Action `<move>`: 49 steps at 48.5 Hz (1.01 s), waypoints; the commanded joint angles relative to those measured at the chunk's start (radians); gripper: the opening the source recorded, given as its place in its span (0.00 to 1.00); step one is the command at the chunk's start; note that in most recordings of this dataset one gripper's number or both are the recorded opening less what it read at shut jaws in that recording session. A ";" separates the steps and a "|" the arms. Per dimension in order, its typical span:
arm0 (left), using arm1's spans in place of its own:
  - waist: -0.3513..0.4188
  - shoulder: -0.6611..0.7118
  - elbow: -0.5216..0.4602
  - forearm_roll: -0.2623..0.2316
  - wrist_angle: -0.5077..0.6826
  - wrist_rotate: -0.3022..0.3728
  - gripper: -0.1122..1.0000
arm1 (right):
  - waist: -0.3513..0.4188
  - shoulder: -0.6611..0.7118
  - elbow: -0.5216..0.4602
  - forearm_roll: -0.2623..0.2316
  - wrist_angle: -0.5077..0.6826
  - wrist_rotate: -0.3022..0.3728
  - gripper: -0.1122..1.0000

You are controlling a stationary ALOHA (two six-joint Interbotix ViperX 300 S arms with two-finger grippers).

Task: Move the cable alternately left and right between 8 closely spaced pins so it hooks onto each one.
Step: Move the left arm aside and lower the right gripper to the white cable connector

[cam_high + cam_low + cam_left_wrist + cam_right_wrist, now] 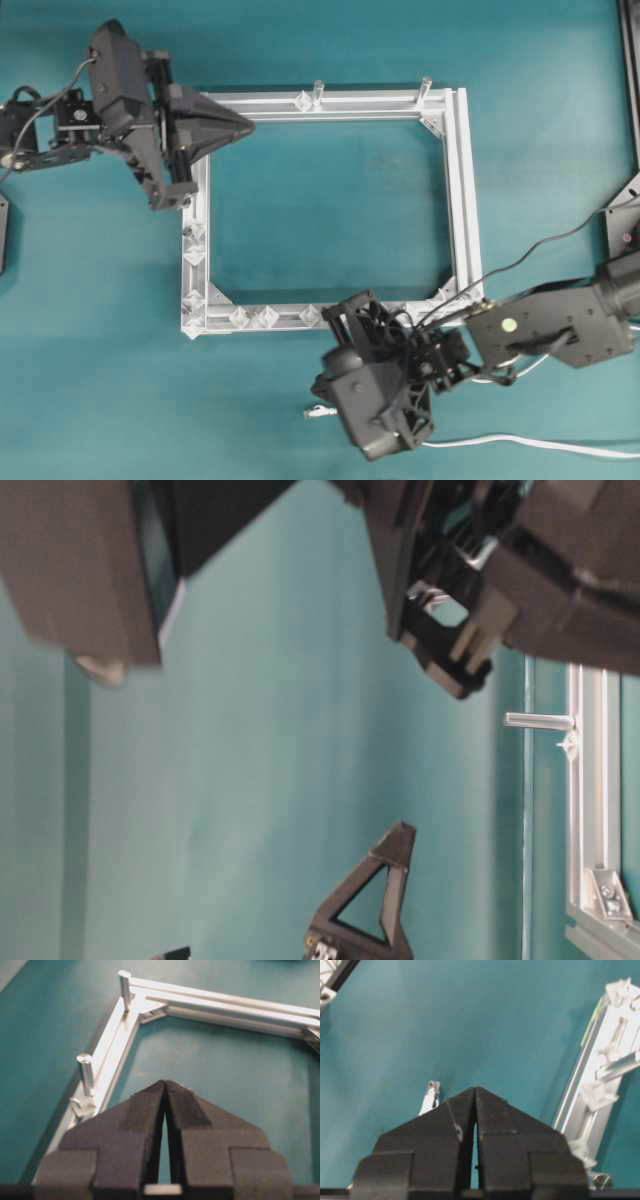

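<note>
The cable [520,441] is a thin white cord lying on the teal table at the bottom right. It runs under my right arm and ends in a small clear plug [315,410]. In the right wrist view the plug [432,1094] lies flat just left of my right gripper [476,1089]. That gripper is shut with nothing between its fingers. The pins [267,317] are small translucent diamonds on the silver frame [462,200], and several show along its left and bottom rails [596,1095]. My left gripper [248,125] hovers over the frame's top left corner, shut [165,1081] and empty.
Two taller grey posts [318,90] [425,85] stand on the frame's top rail, and both also show in the left wrist view [86,1067]. A black stand [630,60] runs along the table's right edge. My right arm [550,325] reaches in from the right.
</note>
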 commanded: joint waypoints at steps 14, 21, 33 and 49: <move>-0.014 -0.107 0.041 0.003 0.023 0.003 0.11 | 0.032 0.054 -0.127 -0.003 0.110 0.110 0.10; -0.029 -0.143 0.083 0.003 0.038 0.002 0.12 | 0.037 0.074 -0.155 -0.002 0.147 0.150 0.11; -0.037 -0.216 0.132 0.003 0.081 0.002 0.12 | 0.038 0.101 -0.189 -0.003 0.209 0.201 0.55; -0.037 -0.328 0.195 0.003 0.132 0.000 0.12 | 0.054 0.160 -0.247 -0.002 0.288 0.238 0.61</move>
